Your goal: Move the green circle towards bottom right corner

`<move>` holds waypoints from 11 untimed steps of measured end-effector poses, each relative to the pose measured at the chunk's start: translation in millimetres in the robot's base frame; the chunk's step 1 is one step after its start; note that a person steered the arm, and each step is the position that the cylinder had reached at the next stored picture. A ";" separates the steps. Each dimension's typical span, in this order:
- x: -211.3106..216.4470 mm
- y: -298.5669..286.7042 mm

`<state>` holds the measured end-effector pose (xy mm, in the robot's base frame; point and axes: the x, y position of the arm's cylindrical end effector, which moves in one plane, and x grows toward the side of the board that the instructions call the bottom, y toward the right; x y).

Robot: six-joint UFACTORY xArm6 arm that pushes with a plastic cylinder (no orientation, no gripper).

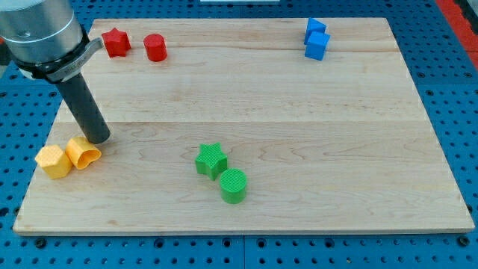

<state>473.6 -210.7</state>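
The green circle (pixel 234 185) is a short green cylinder low on the wooden board (pixel 299 97), a little left of the middle. A green star (pixel 211 159) touches it on its upper left. My tip (pixel 99 138) is the lower end of the dark rod at the view's left. It stands far to the left of the green circle and just above a yellow block with a hollow middle (pixel 82 152).
A yellow hexagon (pixel 54 161) lies beside the hollow yellow block near the board's left edge. A red star (pixel 116 42) and a red cylinder (pixel 155 47) sit at the top left. Two blue blocks (pixel 317 39) touch at the top right.
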 end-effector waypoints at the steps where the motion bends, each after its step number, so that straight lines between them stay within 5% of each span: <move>1: 0.0 0.0; 11: 94.3 219.8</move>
<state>567.9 9.1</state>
